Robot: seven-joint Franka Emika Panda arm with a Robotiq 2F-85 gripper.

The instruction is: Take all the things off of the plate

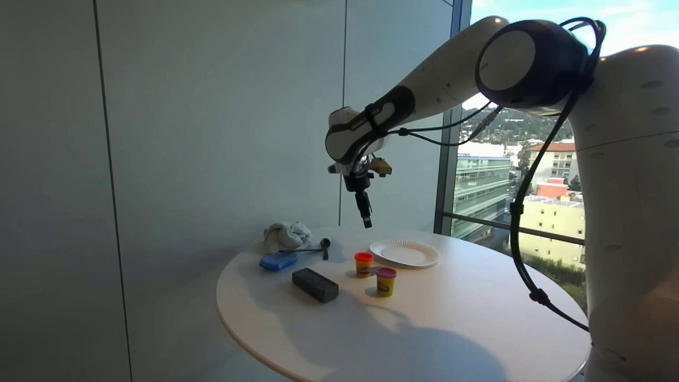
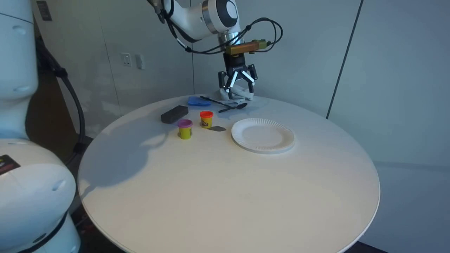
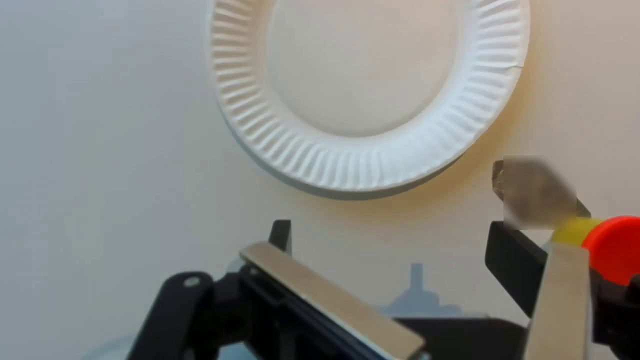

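Observation:
A white paper plate [image 1: 405,253] with a ridged rim lies on the round table in both exterior views [image 2: 263,135]. Nothing shows on its surface. It fills the top middle of the wrist view [image 3: 360,100], where its far edge is cut off. My gripper [image 2: 240,93] is open, with its fingers apart and nothing between them. It hangs above the far part of the table in both exterior views [image 1: 367,224]. In the wrist view my gripper [image 3: 390,241] shows below the plate's near rim.
Off the plate stand a red-lidded can [image 1: 363,265], also at the wrist view's right edge [image 3: 617,250], and a purple-lidded can [image 1: 386,282]. A black block [image 1: 315,285], blue packet [image 1: 278,261], dark spoons [image 2: 242,105] and grey cloth [image 1: 287,236] lie farther along. A wall stands behind.

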